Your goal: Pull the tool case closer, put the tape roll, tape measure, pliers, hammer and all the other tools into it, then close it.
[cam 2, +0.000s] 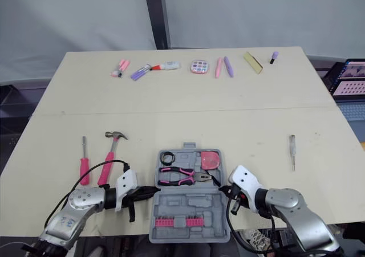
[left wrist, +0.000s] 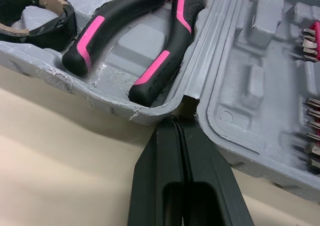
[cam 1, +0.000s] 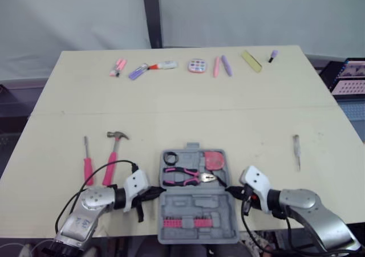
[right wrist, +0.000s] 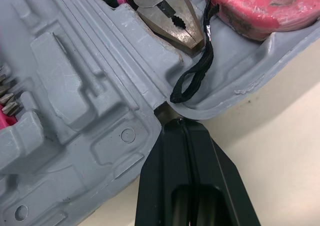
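Observation:
The grey tool case (cam 1: 197,203) lies open at the table's front middle. Its far half holds a black tape roll (cam 1: 170,156), pink-and-black pliers (cam 1: 185,176) and a pink tape measure (cam 1: 215,159). The near half carries a row of bits (cam 1: 185,223). A pink-handled hammer (cam 1: 112,157) and a pink screwdriver (cam 1: 87,163) lie on the table left of the case. My left gripper (cam 1: 157,192) is shut, its tips against the case's left hinge notch (left wrist: 182,105). My right gripper (cam 1: 231,191) is shut at the right hinge notch (right wrist: 165,110).
A small grey screwdriver (cam 1: 296,150) lies alone on the right of the table. Along the far edge sit markers (cam 1: 118,67), a glue stick (cam 1: 162,65), a small palette (cam 1: 197,65) and a yellow strip (cam 1: 251,61). An open laptop stands beyond the right edge.

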